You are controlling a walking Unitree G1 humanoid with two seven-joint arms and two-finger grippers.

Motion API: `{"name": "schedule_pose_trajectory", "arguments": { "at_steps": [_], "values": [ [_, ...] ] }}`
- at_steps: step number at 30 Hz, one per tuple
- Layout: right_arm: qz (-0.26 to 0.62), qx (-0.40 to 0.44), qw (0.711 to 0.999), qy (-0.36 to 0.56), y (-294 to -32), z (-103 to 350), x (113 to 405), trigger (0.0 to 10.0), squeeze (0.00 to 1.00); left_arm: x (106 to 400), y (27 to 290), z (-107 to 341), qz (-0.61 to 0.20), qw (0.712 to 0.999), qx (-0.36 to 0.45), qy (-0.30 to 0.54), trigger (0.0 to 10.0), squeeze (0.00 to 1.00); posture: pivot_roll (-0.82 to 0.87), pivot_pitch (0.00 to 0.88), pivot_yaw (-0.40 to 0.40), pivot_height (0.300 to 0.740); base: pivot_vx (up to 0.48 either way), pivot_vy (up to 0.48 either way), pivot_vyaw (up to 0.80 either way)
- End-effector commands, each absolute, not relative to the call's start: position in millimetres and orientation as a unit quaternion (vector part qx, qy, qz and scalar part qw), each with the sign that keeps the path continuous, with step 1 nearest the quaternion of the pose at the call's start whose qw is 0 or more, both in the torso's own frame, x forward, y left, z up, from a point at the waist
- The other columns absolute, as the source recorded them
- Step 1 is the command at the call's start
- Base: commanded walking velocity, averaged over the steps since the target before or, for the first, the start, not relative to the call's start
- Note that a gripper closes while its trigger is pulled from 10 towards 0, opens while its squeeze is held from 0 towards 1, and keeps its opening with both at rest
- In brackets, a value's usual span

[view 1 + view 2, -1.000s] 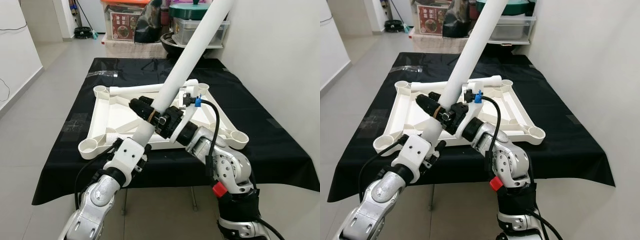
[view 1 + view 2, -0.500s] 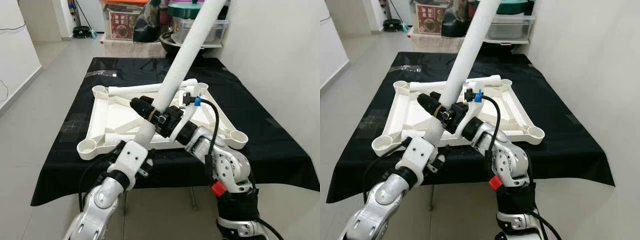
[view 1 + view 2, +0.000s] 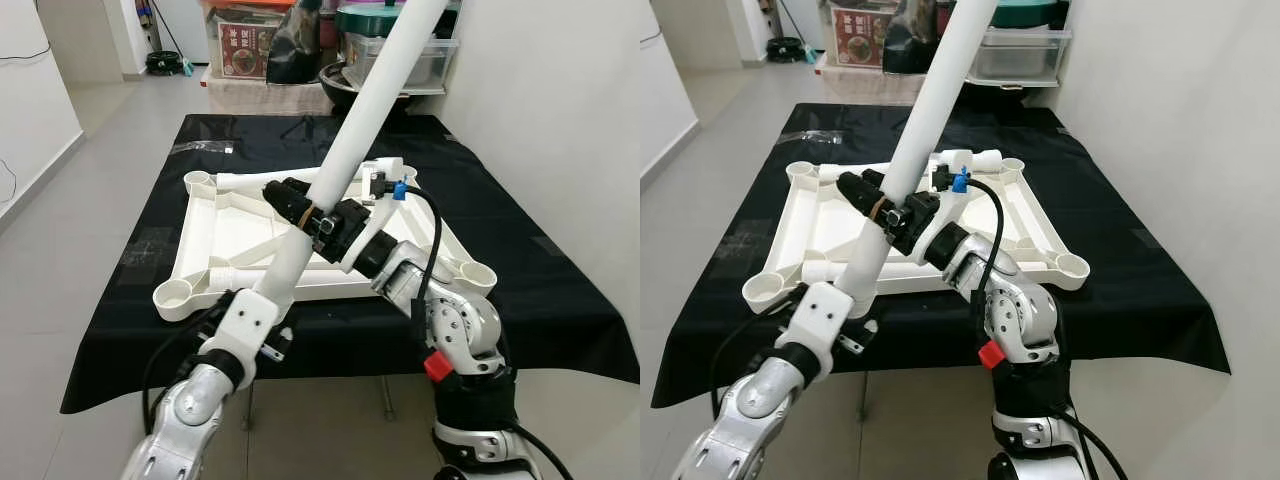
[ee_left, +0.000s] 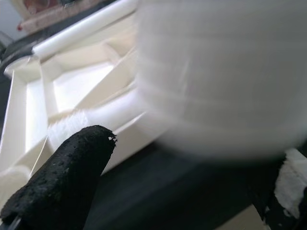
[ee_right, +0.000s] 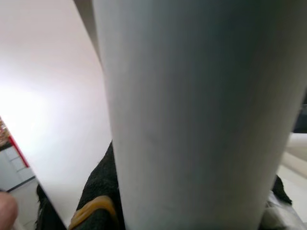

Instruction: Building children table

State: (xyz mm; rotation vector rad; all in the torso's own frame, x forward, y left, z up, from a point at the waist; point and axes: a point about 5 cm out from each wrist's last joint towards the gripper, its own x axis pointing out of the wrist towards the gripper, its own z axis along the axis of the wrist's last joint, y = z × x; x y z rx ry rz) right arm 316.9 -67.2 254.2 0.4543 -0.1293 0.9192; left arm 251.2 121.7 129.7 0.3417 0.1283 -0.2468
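While the right pincer [image 3: 318, 222] grips the leg [image 3: 372, 103] mid-length, we see it slanting up over the frame [image 3: 222, 232], which lies upside down on the black worktop [image 3: 560, 290]. Our left pincer [image 3: 252, 322] sits at the leg's low end; clamped or loose, we cannot tell. We'd swing that low end over a corner socket [image 3: 176, 293], stand the leg upright, then press. From the left wrist we get the blurred leg end just above the frame, which the head views hide.
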Motion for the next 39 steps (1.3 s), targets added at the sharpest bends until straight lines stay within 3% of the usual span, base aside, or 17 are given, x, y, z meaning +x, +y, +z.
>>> {"name": "schedule_pose_trajectory", "arguments": {
  "at_steps": [1, 6, 7, 9, 10, 15, 24, 39],
  "values": [
    [0.425, 0.221, 0.874, -0.077, -71, 258, 319, 0.0, 0.0, 249, 126, 128, -0.115, 0.976, 0.17, 0.073, 10.0, 0.0, 0.05, 0.0, -0.044, 0.74, 0.0, 0.0, 0.0],
    [0.353, 0.212, 0.905, -0.104, -85, 263, 333, 0.0, 0.0, 243, 124, 127, -0.112, 0.978, 0.163, 0.071, 10.0, 0.0, 0.06, 0.0, -0.044, 0.74, 0.0, 0.0, 0.0],
    [0.323, 0.203, 0.918, -0.11, -91, 263, 338, 9.5, 0.0, 242, 121, 131, -0.106, 0.981, 0.149, 0.059, 10.0, 0.0, 0.06, 0.0, -0.046, 0.74, 0.0, 0.0, 0.0],
    [0.303, 0.195, 0.926, -0.113, -95, 262, 341, 9.5, 0.0, 242, 120, 134, -0.101, 0.984, 0.138, 0.05, 10.0, 0.0, 0.06, 0.0, -0.045, 0.74, 0.0, 0.0, 0.0],
    [0.277, 0.177, 0.936, -0.121, -101, 262, 343, 10.0, 0.0, 241, 117, 139, -0.096, 0.986, 0.128, 0.037, 10.0, 0.0, 0.06, 0.0, -0.045, 0.74, 0.0, 0.0, 0.0],
    [0.238, 0.126, 0.953, -0.141, -112, 261, 345, 10.0, 0.0, 242, 112, 150, -0.088, 0.99, 0.11, 0.01, 10.0, 0.0, 0.06, 0.0, -0.048, 0.74, 0.0, 0.0, 0.0],
    [0.21, 0.078, 0.962, -0.155, -118, 252, 339, 10.0, 0.0, 246, 109, 160, -0.068, 0.994, 0.084, -0.013, 10.0, 0.0, 0.06, 0.0, -0.044, 0.74, 0.0, -0.12, 0.42],
    [0.203, 0.069, 0.964, -0.16, -112, 245, 342, 10.0, 0.0, 248, 113, 162, -0.051, 0.996, 0.077, -0.019, 10.0, 0.0, 0.06, 0.0, -0.05, 0.74, 0.313, -0.34, 0.0]
  ]
}}
